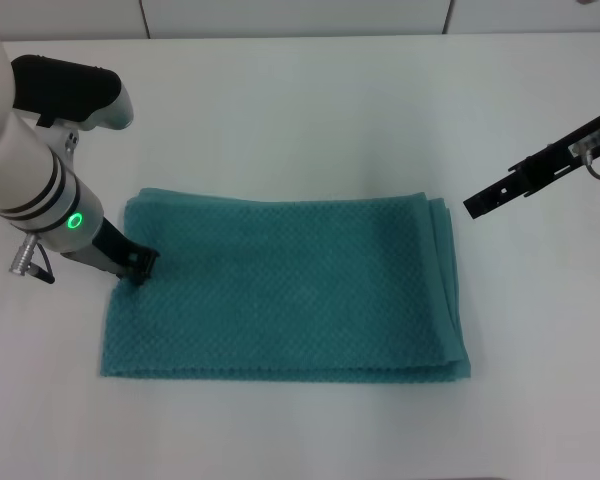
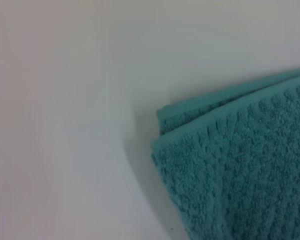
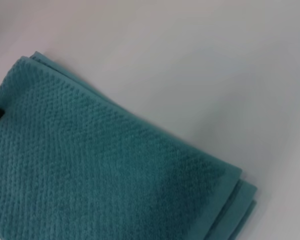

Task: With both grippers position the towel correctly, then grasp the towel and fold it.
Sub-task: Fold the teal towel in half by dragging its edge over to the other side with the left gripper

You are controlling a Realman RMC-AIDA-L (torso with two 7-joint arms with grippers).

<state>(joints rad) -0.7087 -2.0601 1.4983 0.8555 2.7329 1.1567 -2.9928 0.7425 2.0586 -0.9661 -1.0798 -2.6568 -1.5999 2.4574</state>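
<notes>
in the head view the towel (image 1: 280, 290) lies flat on the white table (image 1: 300, 100), already in layers, its stacked edges showing along its right side; the left gripper (image 1: 140, 265) has its tip down on the towel's left edge, near the far-left corner, a placing that looks meant to pin or nudge that edge square; its fingers are nearly closed, whether on cloth cannot be told; the right gripper (image 1: 475, 207) hangs in the air just off the towel's far-right corner, touching nothing, probably waiting for its own corner; whether its fingers are closed cannot be told either; in the left wrist view only a layered towel (image 2: 240, 175) corner on bare table (image 2: 55, 120) shows, no fingers; in the right wrist view the towel (image 3: 90, 170) fills the lower part, its stepped layers at one corner, and a dark bit at the frame's edge may be the left gripper, though this is unsure.
</notes>
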